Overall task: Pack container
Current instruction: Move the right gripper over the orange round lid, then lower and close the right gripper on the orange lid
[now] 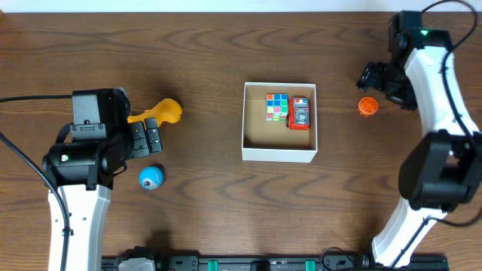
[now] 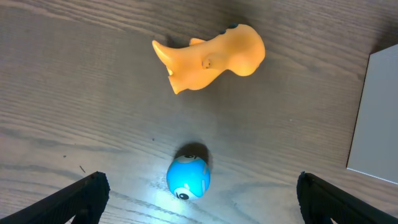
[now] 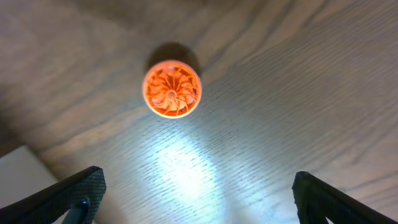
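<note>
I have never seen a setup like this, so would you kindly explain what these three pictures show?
The top picture looks down on a wooden table with two robot arms. The others come from cameras on each wrist. The left tool hangs open over a blue ball near a yellow toy. The right tool hangs open near an orange round toy. Neither holds anything. The white container already holds a colourful cube and a red car.

The dark wood table (image 1: 203, 211) carries the container (image 1: 279, 153) — plus blue ball (image 1: 151, 178), yellow toy (image 1: 162, 111), orange disc (image 1: 367, 106).
</note>
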You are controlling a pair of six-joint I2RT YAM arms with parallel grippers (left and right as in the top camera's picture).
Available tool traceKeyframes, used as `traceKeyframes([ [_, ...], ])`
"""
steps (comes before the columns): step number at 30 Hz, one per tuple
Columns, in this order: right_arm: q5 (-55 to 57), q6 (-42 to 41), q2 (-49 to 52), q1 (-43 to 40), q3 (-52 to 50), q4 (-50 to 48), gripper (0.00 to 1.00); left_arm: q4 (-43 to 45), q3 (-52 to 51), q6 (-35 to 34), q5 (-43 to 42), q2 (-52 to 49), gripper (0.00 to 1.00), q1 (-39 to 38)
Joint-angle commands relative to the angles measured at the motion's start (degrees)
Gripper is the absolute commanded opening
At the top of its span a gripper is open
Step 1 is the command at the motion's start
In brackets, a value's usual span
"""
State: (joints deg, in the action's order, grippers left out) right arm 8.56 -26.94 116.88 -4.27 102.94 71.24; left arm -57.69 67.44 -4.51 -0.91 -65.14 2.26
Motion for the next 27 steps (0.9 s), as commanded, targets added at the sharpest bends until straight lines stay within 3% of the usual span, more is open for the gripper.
traceKeyframes([
  [1, -0.7, 2.21, 4.04, -0.07, -0.63, -0.55, 0.99, -0.2, 1.14, -0.5, 0.09, 0.04, 0.98, 0.42],
  [27, -4.79, 9.9, 15.19, -1.36, -0.66, -10.32, 0.99, -0.15, 1.14, -0.5, 0.09, 0.04, 0.98, 0.42],
])
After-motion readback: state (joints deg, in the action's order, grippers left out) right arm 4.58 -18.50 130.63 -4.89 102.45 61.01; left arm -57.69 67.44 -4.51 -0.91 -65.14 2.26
